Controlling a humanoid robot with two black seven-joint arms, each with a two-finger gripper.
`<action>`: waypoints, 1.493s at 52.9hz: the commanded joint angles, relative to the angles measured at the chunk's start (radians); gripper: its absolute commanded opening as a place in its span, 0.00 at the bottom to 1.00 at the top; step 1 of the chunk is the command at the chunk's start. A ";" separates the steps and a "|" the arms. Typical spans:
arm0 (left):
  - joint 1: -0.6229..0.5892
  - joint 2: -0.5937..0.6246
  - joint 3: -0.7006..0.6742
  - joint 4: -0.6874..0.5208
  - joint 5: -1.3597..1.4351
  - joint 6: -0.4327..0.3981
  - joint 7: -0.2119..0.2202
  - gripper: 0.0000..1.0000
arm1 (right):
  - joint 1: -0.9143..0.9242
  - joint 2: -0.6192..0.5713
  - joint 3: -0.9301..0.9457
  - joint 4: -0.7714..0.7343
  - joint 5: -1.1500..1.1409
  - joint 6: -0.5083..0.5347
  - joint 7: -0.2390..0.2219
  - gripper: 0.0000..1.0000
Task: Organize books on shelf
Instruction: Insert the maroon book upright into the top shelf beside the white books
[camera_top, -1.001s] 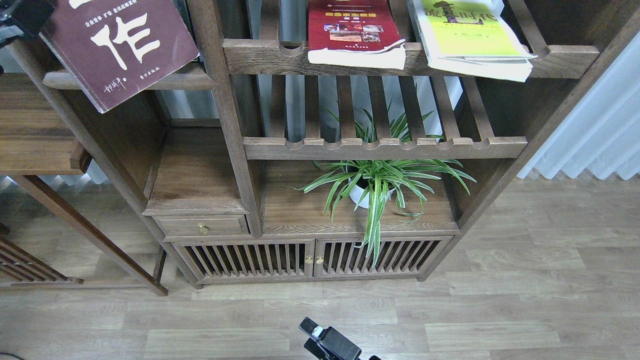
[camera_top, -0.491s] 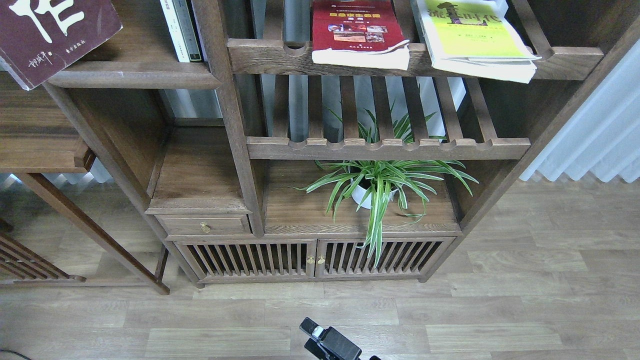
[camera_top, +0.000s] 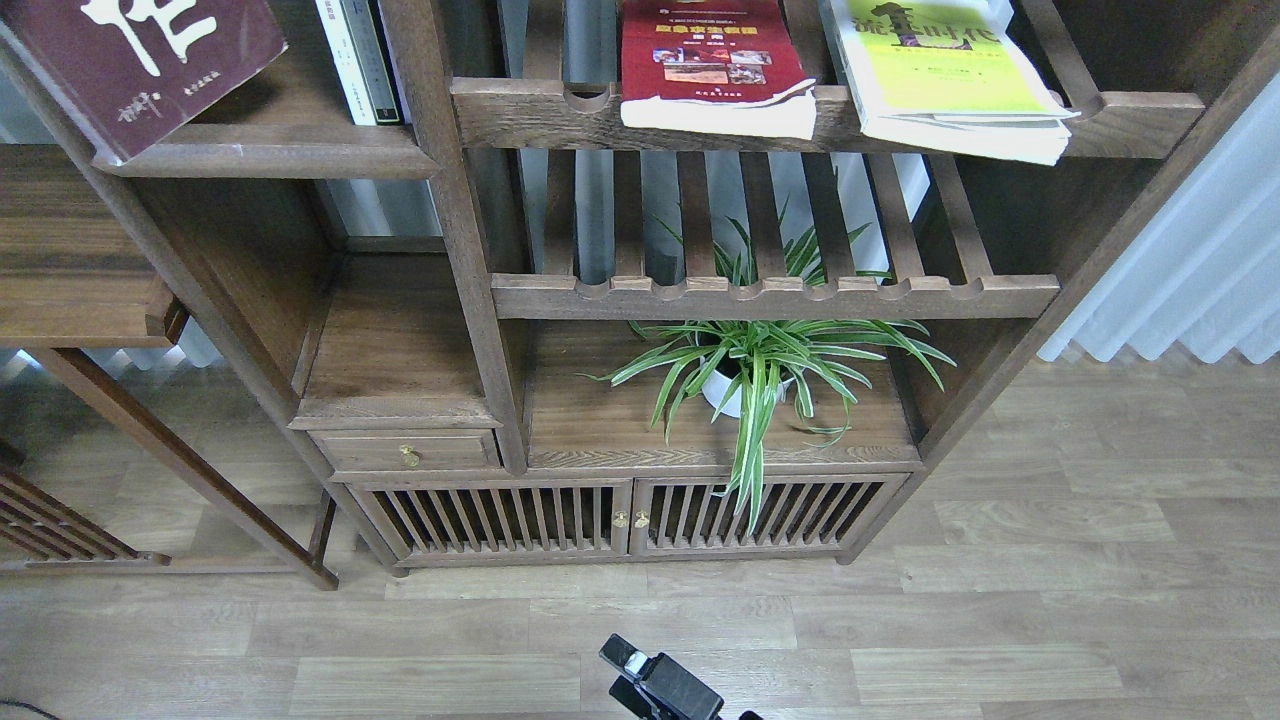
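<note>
The dark maroon book (camera_top: 140, 60) with big white characters is at the top left, tilted, its lower corner over the rounded front lip of the solid shelf (camera_top: 270, 160). Its top is cut off by the view's edge, so what holds it is hidden. The red book (camera_top: 712, 60) with small photos and the pale yellow-green book (camera_top: 945, 75) lie on the upper slatted rack, overhanging its notched rail. My left gripper is out of view. A black part of my right arm (camera_top: 660, 688) shows at the bottom edge; its fingers cannot be told apart.
A few thin books (camera_top: 358, 60) stand upright at the solid shelf's right end, against the post. A lower slatted rack (camera_top: 770, 295) is bare. A potted spider plant (camera_top: 745, 375) stands on the cabinet top. A side table (camera_top: 70, 250) is at left, and a white curtain (camera_top: 1190, 270) at right.
The maroon book went up and left out of the lower position it had a second ago, then came back a little to the right over the shelf lip. The black left gripper has left the view.
</note>
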 joint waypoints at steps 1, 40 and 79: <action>-0.028 -0.037 0.008 0.003 0.022 0.000 0.000 0.04 | 0.000 0.000 0.002 0.000 0.000 0.000 0.000 0.99; -0.267 -0.089 0.087 0.265 0.162 0.000 0.000 0.04 | 0.036 0.000 0.068 0.010 0.008 0.000 0.005 0.99; -0.511 -0.192 0.205 0.682 0.151 0.000 -0.176 0.05 | 0.047 0.000 0.076 0.020 0.009 0.000 0.005 0.99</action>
